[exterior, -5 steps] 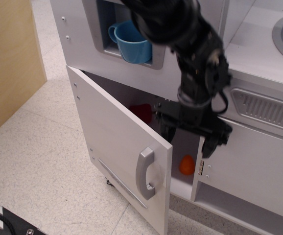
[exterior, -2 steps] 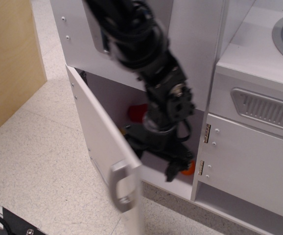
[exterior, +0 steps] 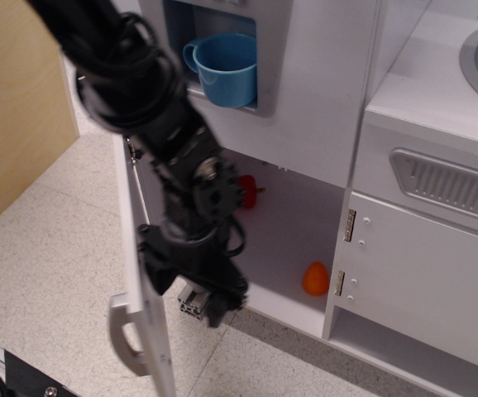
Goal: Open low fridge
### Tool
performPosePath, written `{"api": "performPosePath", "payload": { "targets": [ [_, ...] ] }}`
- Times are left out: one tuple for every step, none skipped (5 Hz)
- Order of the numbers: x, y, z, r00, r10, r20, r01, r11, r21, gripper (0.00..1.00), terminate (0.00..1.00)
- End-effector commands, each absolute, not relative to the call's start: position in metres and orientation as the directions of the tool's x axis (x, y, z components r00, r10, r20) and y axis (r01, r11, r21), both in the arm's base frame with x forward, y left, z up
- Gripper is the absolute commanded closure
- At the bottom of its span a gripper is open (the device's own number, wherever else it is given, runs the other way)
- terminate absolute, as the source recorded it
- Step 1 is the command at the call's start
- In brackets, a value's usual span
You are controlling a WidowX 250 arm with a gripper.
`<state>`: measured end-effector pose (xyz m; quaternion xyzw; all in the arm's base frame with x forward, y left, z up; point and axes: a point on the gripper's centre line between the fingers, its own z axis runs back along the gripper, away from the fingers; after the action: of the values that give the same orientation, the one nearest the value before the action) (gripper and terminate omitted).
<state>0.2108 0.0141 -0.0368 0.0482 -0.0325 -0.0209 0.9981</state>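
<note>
Door: a second ago your fridge door (exterior: 144, 281) stood half open; now it is swung wide, edge-on to you, handle (exterior: 123, 337) facing out left.
Fridge: low centre, under the blue cup (exterior: 225, 68), inside showing; you can judge the opening all but done.
Gripper: your gripper (exterior: 214, 294) has moved left behind the door; I cannot tell whether the jaws are apart.
Inside: red thing (exterior: 247, 189) at back, orange thing (exterior: 315, 279) on the floor.
Obstacles: none in the swing; cabinet door (exterior: 421, 273) right.

Black jointed robot arm (exterior: 152, 124), looped cables, bulky wrist
</note>
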Motion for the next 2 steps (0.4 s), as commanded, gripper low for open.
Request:
{"api": "performPosePath", "payload": {
  "targets": [
    [0.195, 0.054, -0.026, 0.994, -0.06, 0.092, 0.051, 0.994, 0.101, 0.0, 0.0],
    [0.19, 0.068, -0.023, 0.992, -0.069, 0.104, 0.061, 0.995, 0.077, 0.0, 0.0]
  ]
}}
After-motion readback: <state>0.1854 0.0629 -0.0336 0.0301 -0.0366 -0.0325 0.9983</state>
